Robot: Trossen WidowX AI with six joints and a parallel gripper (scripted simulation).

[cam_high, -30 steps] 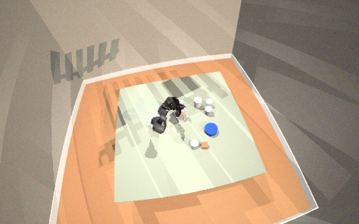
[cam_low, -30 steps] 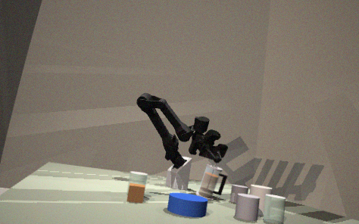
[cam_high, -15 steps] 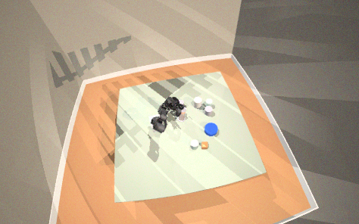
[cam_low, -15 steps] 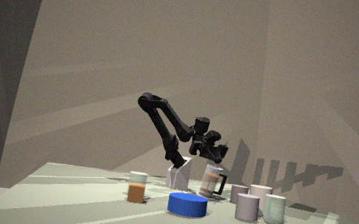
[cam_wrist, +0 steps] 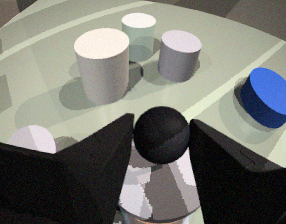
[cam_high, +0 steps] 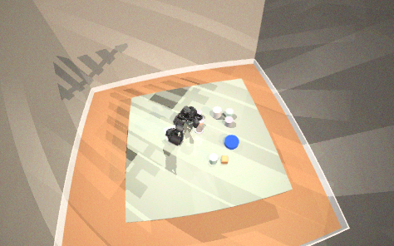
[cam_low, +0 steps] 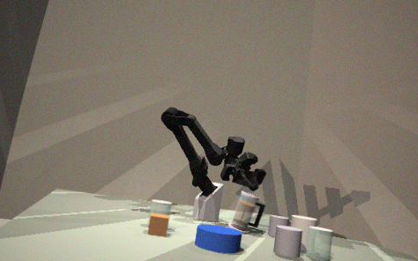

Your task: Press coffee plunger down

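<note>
One tilted press (cam_low: pixel 246 212), black knob (cam_wrist: pixel 160 133).

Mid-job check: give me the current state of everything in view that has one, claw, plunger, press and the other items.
claw: shut on the plunger knob.
plunger knob: gripped, low over the lid.
coffee press: leaning, not upright, handle to the right in the exterior view.
blue disc: lying flat.
three pale cylinders: upright, grouped together.
orange block: upright, beside a pale cylinder.
</note>
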